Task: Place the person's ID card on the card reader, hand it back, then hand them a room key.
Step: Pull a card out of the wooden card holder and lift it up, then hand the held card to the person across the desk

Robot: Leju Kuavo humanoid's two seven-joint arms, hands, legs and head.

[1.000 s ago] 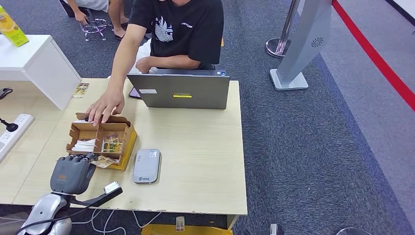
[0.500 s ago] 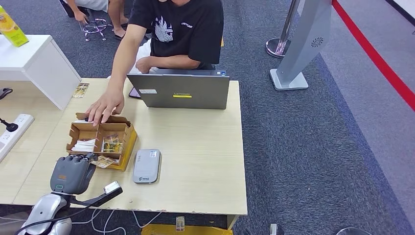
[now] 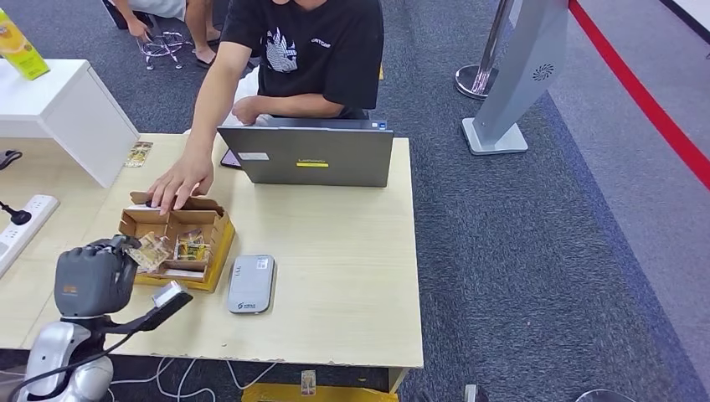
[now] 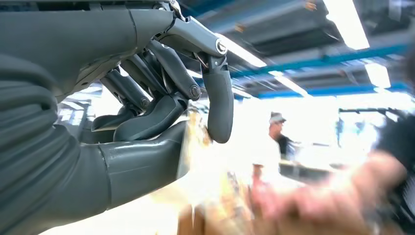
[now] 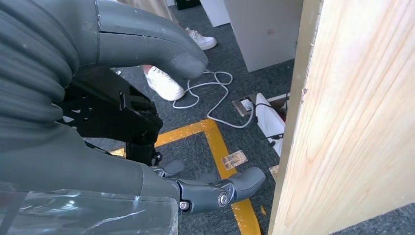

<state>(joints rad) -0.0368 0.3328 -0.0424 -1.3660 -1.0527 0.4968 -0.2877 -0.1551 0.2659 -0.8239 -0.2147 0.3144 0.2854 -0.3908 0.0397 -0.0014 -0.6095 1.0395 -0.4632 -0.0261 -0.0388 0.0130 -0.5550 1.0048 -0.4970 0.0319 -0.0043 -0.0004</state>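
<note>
Left fingers (image 3: 117,244) in head view: curled around a small yellowish printed card (image 3: 153,249), lifted just above the near edge of the cardboard organizer box (image 3: 219,224), left of centre in the frame. Left hand (image 3: 90,279) is at lower left. Cannot tell whether the card is the ID or a room key. Card reader (image 3: 251,284), grey, flat, sits just right of the box, near the table's (image 3: 335,276) front edge. Person's hand (image 3: 178,180) rests on the box's far rim; laptop (image 3: 306,156) beyond.

Handling, my read: card is light, thin, stiff, slick-faced. An edge pinch is the only workable hold and it may pivot or slip; lay it flat on the reader rather than drop it.

Left wrist view: shows the grip, which head view can't. Thumb (image 4: 142,164) and dark fingertip (image 4: 219,110) close on a blurred yellowish card edge (image 4: 193,142) at frame centre. Person's hand is a blur at lower right.

Right wrist view: right hand (image 5: 161,122) hangs beside the table edge (image 5: 352,112) at right of frame, over carpet and cables. Fingers loosely bent, holding nothing. Head view misses all of this.
</note>
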